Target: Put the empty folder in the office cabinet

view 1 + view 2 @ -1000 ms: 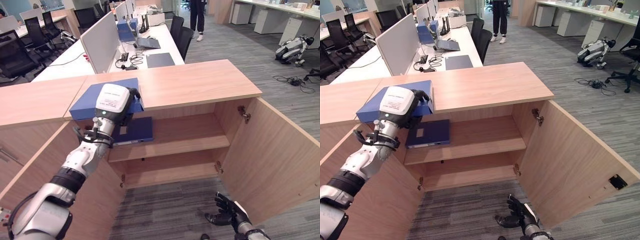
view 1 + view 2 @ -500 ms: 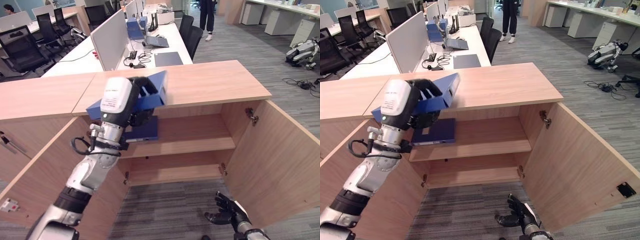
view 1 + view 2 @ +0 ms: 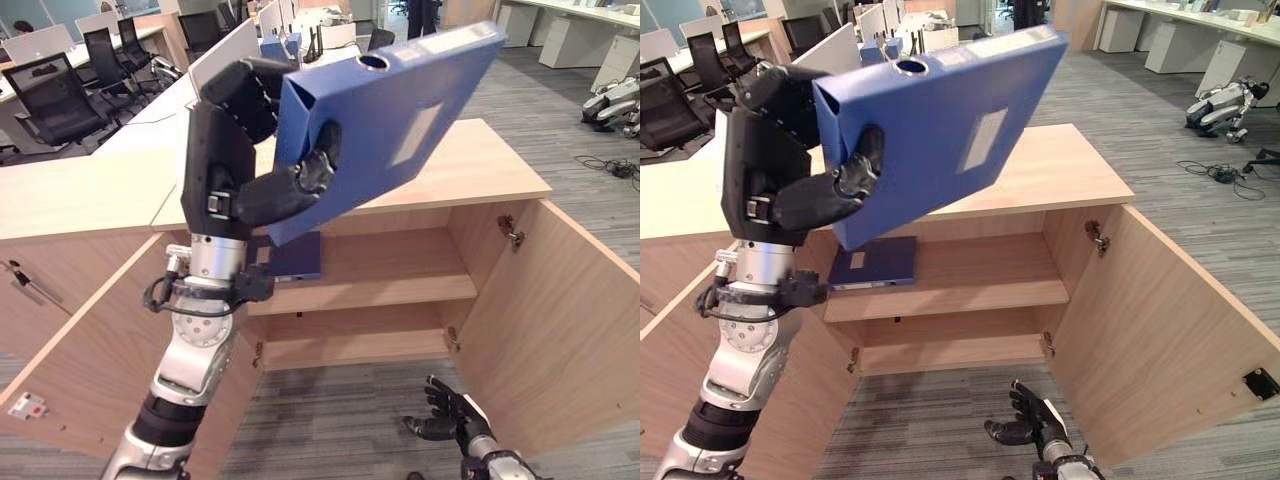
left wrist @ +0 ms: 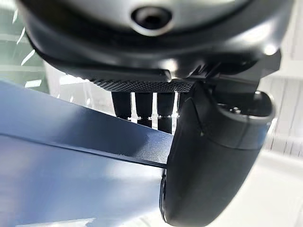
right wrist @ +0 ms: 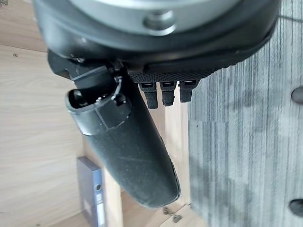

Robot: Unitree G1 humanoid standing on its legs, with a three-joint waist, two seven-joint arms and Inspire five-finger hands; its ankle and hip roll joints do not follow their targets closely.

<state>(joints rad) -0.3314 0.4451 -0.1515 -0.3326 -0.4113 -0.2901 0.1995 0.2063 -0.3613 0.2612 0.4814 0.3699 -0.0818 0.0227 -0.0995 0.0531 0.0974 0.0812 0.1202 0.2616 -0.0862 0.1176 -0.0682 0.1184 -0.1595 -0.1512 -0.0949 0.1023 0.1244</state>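
- Left hand [image 3: 235,165] is clasping the blue folder [image 3: 395,110], thumb across its face, now lifting it clear of the cabinet [image 3: 480,170] top into the upper centre of frame.
- Second folder [image 3: 298,257] is lying on the upper shelf.
- Right hand [image 3: 445,415], fingers relaxed, is idling at bottom centre.

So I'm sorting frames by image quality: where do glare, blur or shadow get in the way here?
Left wrist view: the blue folder is soft and out of focus, and the bright background behind the left hand is washed out. Right wrist view: the right hand is mostly sharp. Left eye view: the cabinet shelves sit in mild shadow, still readable.
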